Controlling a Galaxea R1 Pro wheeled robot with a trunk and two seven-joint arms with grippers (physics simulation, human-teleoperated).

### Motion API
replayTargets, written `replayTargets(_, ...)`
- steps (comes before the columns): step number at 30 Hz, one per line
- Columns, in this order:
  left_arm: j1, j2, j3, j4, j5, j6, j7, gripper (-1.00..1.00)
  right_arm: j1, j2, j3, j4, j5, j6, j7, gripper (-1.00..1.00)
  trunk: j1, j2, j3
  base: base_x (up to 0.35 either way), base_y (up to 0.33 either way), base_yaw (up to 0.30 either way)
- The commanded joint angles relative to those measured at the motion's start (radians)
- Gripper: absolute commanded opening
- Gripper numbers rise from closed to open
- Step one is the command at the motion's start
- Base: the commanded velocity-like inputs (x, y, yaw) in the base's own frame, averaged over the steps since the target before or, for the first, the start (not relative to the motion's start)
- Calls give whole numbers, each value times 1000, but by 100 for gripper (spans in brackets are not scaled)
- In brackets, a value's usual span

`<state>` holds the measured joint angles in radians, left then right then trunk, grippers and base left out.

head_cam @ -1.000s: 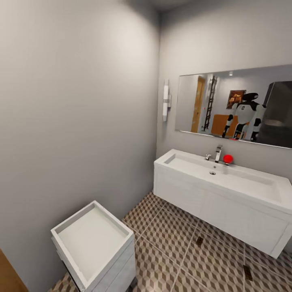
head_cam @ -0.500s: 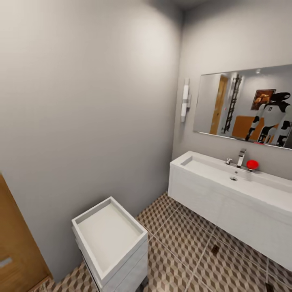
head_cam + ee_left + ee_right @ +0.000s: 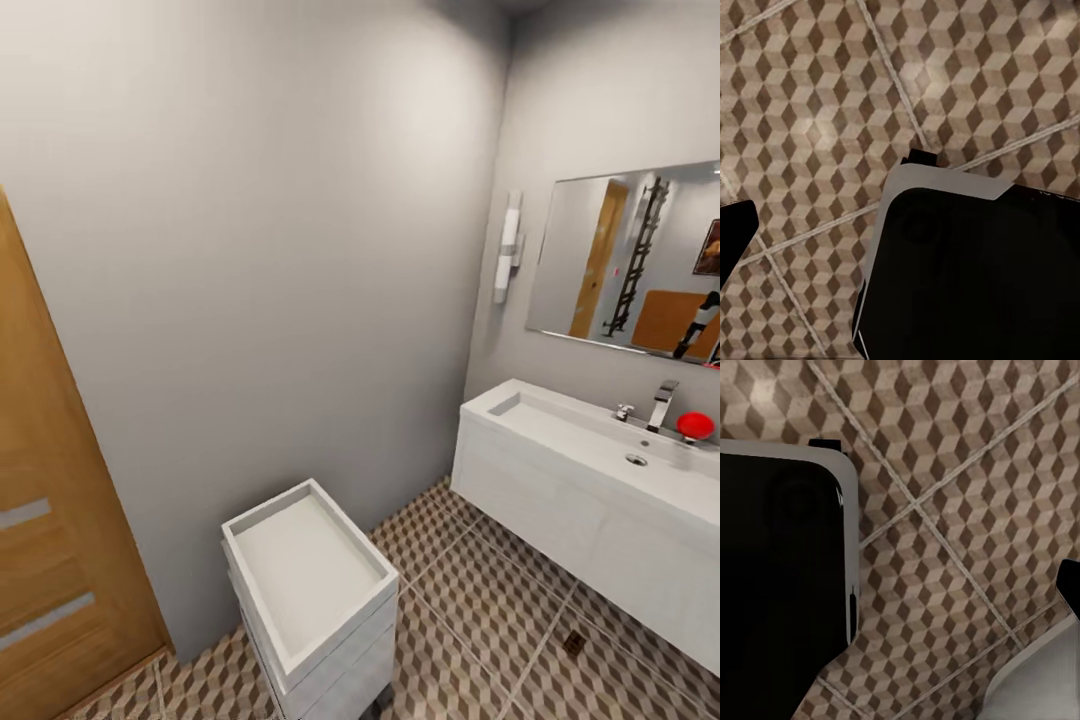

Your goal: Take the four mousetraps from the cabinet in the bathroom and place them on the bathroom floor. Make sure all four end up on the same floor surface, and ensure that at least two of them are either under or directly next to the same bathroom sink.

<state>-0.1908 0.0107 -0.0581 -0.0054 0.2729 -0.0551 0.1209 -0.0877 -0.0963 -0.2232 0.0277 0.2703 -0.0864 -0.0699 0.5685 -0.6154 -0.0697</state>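
Observation:
One mousetrap (image 3: 573, 643), a tiny brown board, lies on the cube-patterned bathroom floor (image 3: 470, 600) just in front of the sink's vanity. The white sink (image 3: 590, 440) with its chrome faucet (image 3: 660, 405) hangs on the right wall. An orange-brown wooden door (image 3: 50, 520) with two slim pale glass strips fills the left edge. Both wrist views look down on floor tiles (image 3: 810, 97) and the robot's black base (image 3: 772, 585).
A small white drawer unit (image 3: 310, 590) with an open tray top stands against the grey wall, between the wooden door and the sink. A red ball (image 3: 694, 425) sits by the faucet. A mirror (image 3: 630, 270) and a wall lamp (image 3: 510, 250) hang above.
The whole head view has swung left, so the camera moved: the wooden door has come in at the left, the sink has slid right, and a second floor mousetrap has left the picture.

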Motion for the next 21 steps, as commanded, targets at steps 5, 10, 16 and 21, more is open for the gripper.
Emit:
replayTargets(5,-1,-1,-6,1,8,-3,2,100,-1,0,-8,3,10,-6,-4,100,0,-2,-2,0,0,277)
replayTargets(10,-1,-2,-6,1,8,-3,2,100,-1,0,-8,3,10,-6,-4,100,0,-2,-2,0,0,277)
replayTargets(16,-1,-3,-6,1,8,-3,2,100,-1,0,-8,3,11,-6,-4,100,0,-2,-2,0,0,277)
replayTargets(21,-1,-3,-6,1,8,-4,2,100,-1,0,-8,3,12,-6,-4,100,0,-2,-2,0,0,273)
